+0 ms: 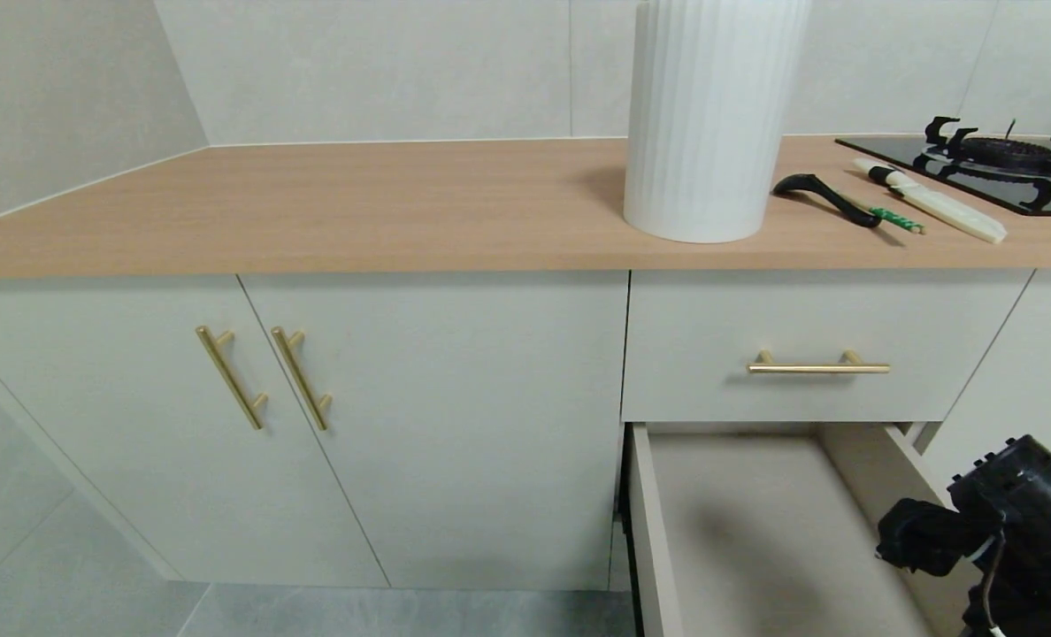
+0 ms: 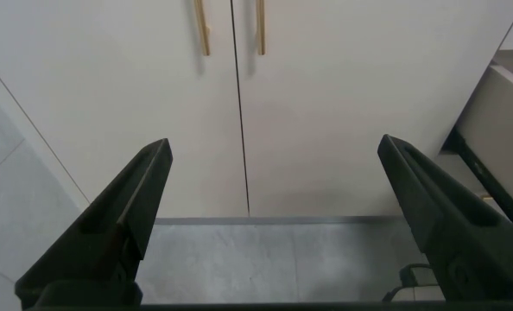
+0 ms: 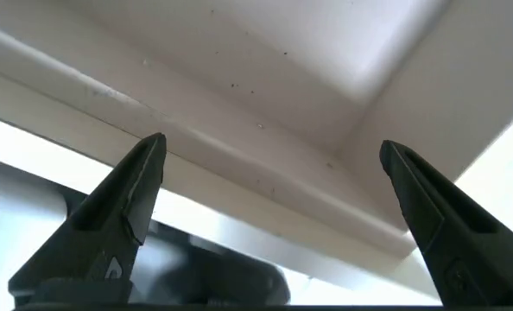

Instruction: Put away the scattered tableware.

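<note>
Drawer [image 1: 755,531] stands open, left claw [image 2: 274,154] and right claw [image 3: 272,149] both spread wide, empty

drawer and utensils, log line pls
lower drawer: open | black utensil, white knife: on counter beside white canister | left gripper: open, facing cabinet doors | right gripper: open, at drawer

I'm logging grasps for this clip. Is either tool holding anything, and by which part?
Nothing is held. The left tool is open before the cabinet doors; the right tool is open by the open drawer.
</note>
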{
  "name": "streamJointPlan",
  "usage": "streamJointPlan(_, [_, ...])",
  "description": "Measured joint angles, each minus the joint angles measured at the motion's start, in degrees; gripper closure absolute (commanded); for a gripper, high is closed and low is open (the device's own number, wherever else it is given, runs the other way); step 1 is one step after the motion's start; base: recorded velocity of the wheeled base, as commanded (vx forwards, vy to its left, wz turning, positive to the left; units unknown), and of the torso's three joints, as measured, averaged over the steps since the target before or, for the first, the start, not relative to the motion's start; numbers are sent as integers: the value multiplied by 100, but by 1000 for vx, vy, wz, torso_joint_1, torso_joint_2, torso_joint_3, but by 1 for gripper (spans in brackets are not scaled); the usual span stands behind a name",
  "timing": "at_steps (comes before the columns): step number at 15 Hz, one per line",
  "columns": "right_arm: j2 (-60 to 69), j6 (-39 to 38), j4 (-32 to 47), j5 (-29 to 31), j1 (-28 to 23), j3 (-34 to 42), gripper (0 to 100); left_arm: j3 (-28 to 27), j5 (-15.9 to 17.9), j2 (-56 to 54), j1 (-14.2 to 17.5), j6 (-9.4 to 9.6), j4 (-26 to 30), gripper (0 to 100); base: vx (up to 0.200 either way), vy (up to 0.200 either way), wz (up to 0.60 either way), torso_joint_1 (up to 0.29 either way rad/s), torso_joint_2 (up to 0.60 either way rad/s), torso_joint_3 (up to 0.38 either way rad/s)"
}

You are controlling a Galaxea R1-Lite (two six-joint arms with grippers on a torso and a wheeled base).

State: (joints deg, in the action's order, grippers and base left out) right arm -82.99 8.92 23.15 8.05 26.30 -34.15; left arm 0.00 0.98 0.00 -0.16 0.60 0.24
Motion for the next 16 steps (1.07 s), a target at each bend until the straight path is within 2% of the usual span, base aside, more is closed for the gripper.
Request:
streamJointPlan(2, [179, 95, 321, 24, 250, -16, 0, 0, 0, 0, 5, 2, -2, 0, 0, 0, 0, 0, 0, 0])
streamJointPlan(4, [273, 5, 260, 77, 297, -140, 0, 0, 0, 0, 2, 2, 0, 0, 0, 0, 0, 0, 0, 0])
streamJointPlan(9, [306, -1660, -901, 137, 83, -640, 0, 0, 0, 0, 5, 0, 0, 0, 0, 0, 0, 0, 0, 0])
streamJointPlan(16, [350, -1708, -1409, 128, -362, -758, 0, 0, -2, 0, 2, 2, 0, 0, 0, 0, 0, 0, 0, 0])
